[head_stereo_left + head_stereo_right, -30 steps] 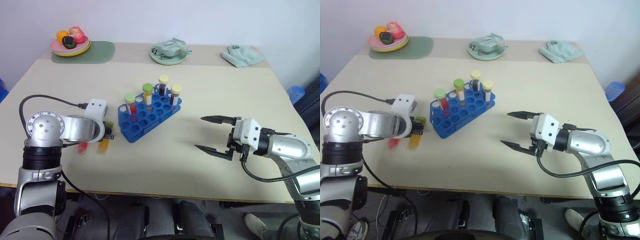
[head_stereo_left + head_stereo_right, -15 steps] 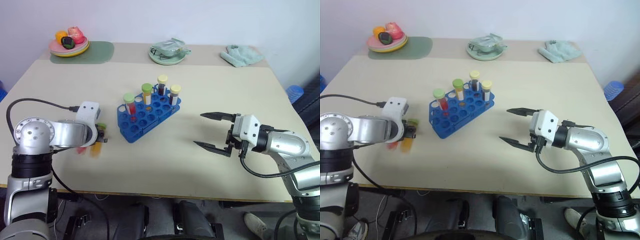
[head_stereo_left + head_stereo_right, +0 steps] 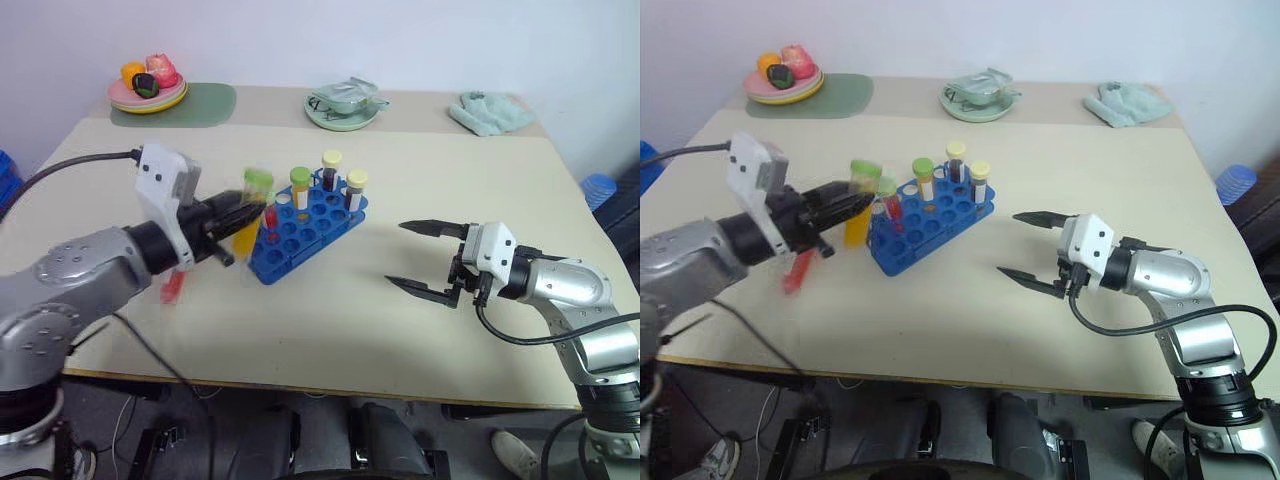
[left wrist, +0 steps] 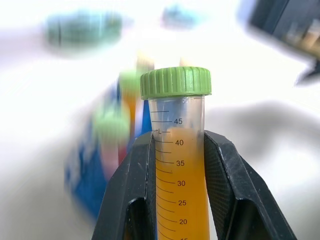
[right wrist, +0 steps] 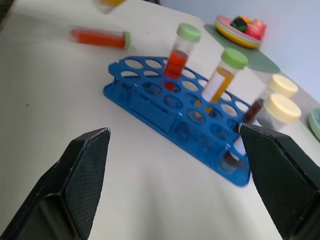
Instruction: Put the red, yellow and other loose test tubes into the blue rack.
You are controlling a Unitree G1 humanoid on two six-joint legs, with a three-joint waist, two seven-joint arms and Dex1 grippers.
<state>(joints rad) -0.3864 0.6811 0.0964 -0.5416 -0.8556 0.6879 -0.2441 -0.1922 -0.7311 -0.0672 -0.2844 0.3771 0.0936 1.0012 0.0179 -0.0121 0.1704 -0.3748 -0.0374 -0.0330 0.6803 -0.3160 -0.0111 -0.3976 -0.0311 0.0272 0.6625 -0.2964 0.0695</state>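
Left tool (image 4: 179, 165) is clamped on the yellow tube (image 4: 180, 165), its two black fingers (image 4: 132, 190) pressing the barrel below the green cap, with the orange liquid plain to see in the wrist view. A second ago this tool was low on the worktop (image 3: 330, 310), down beside two tubes lying flat; now it has risen and swung toward the rack (image 3: 305, 225), carrying the yellow tube capped end up, just left of the rack's near corner in the head views. That means the pick has succeeded and the tube is in transit, and to my eye the next need is to bring it upright over a free hole and lower it in. The red tube (image 3: 172, 285) lies on its side on the worktop, left of the rack and below the raised arm, so it is yet to be collected. Four capped tubes already stand in the rack: a red one, an orange one and two dark ones with cream caps. Right tool (image 3: 428, 260) hangs spread wide and empty over the worktop, right of the rack, where it was a second ago.
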